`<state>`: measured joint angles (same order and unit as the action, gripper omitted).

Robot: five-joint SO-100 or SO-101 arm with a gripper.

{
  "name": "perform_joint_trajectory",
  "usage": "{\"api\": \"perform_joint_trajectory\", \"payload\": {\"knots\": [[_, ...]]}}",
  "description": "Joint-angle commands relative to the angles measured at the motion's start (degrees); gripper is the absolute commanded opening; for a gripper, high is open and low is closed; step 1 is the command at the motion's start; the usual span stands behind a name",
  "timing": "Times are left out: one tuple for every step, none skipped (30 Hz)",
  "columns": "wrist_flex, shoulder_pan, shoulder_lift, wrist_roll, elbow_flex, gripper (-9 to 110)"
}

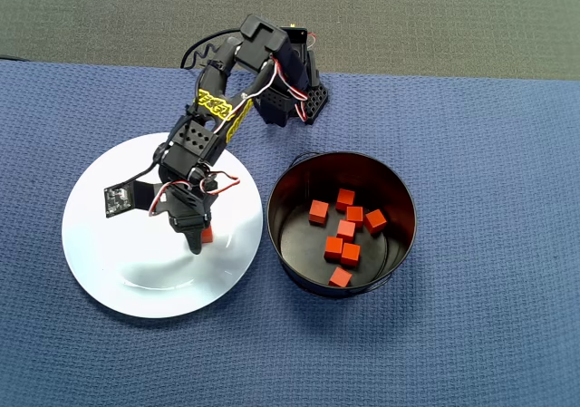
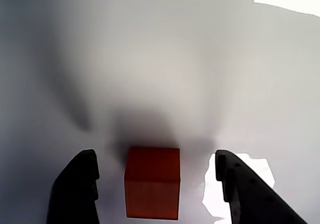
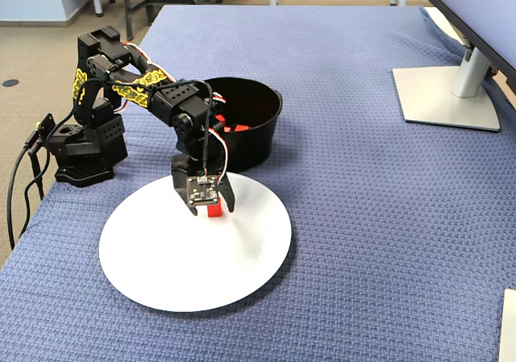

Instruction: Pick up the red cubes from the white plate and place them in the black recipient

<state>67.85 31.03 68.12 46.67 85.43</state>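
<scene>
Red cubes: a single cube (image 2: 152, 189) lies on the white plate (image 1: 109, 271), between the fingers of the gripper (image 2: 160, 194), which stands open with a gap on either side in the wrist view. Overhead, this cube (image 1: 207, 236) sits just right of plate centre. At three o'clock from the plate, the black recipient (image 1: 403, 209) holds eight cubes (image 1: 347, 230). Both vessels rest on the blue-clothed bench (image 1: 489, 334).
</scene>
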Motion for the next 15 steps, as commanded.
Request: {"api": "perform_joint_trajectory", "payload": {"knots": [[-1.76,-1.32,5.19,-0.97,0.79,22],[-2.02,-1.41,5.27,-1.05,0.97,22],[-2.2,-1.41,5.36,-1.05,1.14,21],[-2.46,-1.41,5.62,-1.23,1.49,21],[-2.81,-1.41,5.89,-1.32,1.93,20],[-2.9,-1.58,6.06,-1.32,2.29,20],[-2.99,-1.76,6.33,-1.32,2.72,20],[-3.08,-1.93,6.5,-1.32,3.16,20],[-3.16,-2.02,6.77,-1.32,3.52,20],[-3.34,-2.02,7.03,-1.32,3.87,20],[-3.52,-2.02,7.12,-1.32,3.96,20],[-3.6,-2.02,7.21,-1.49,3.96,20],[-3.78,-2.02,7.38,-1.49,4.04,20],[-4.04,-1.93,7.73,-1.49,4.39,20],[-4.48,-2.02,8.17,-1.67,5.01,20]]}}
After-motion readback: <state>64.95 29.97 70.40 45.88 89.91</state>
